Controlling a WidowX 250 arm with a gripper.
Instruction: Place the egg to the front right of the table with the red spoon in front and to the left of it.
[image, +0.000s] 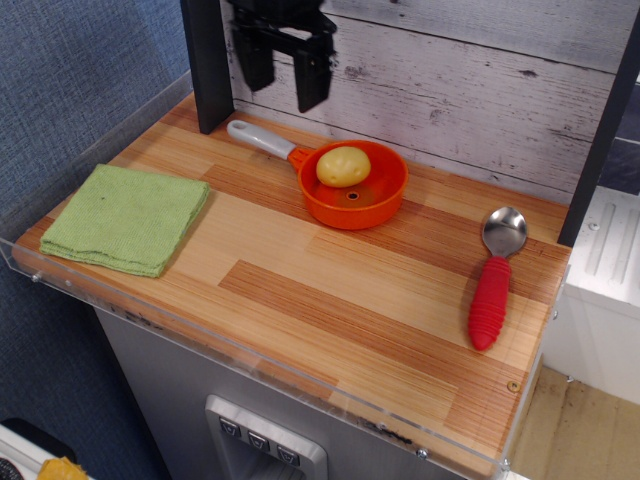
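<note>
The egg (343, 166) is seen lying inside the orange pan (372, 205), toward the pan's rear left, resting on its floor beside a small central hole. The pan is set on the table (330, 300) near the back wall, with its grey handle (257, 138) pointing away to the left rear. The pincer (283, 78) is held in the air above and behind the pan's handle, clear of the pan; its two black fingers (313, 82) hang downward with an open gap between them, and nothing is gripped. The red spoon (495, 277) is laid flat to the right of the pan, well apart from it, with its silver bowl toward the back wall and its ribbed handle pointing to the front edge. A folded green cloth (128, 216) is laid flat to the left of the pan, near the table's left rim.
</note>
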